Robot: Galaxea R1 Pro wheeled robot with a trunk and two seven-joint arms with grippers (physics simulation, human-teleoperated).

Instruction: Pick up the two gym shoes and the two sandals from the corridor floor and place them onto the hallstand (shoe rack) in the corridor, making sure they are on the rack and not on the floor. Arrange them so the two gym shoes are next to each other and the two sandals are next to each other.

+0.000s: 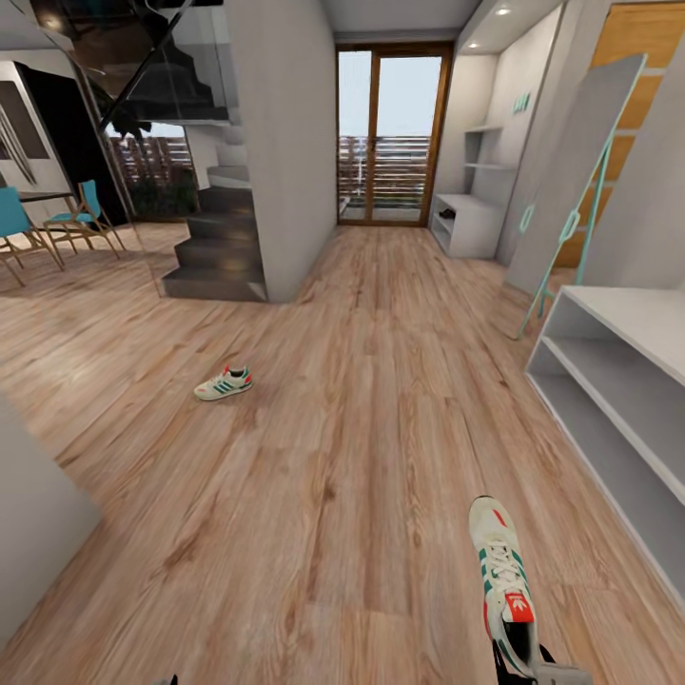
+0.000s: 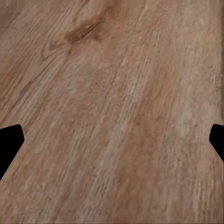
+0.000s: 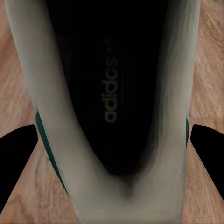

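Sneakers first: one gym shoe (image 1: 505, 580) sits at about five o'clock in the head view, toe pointing up the corridor, its heel end at the right gripper (image 1: 521, 666) at the bottom edge. The right wrist view looks straight into that shoe's dark inside (image 3: 112, 93), with the two dark fingertips (image 3: 16, 154) flanking its white-and-green sides. The fingers sit close against the shoe, and it is gripped.

The other gym shoe (image 1: 224, 383) lies on the corridor floor (image 1: 362, 428) between eight and nine o'clock, well apart from the first, lying crosswise with its red-orange heel toward the right.

The hallstand (image 1: 618, 381) stands at three o'clock along the right wall, pale grey-white, with its long open shelves facing the corridor. A tall grey leaning panel with teal legs (image 1: 571, 181) stands just beyond it at about one o'clock.

The left gripper (image 2: 112, 140) has its fingertips (image 2: 9, 144) spread wide at the two sides of the left wrist view, with bare wood planks between them.

Farther off, a dark staircase (image 1: 214, 238) rises at eleven o'clock, teal chairs (image 1: 57, 219) sit at ten o'clock, and a glazed door (image 1: 392, 133) closes the corridor at twelve.
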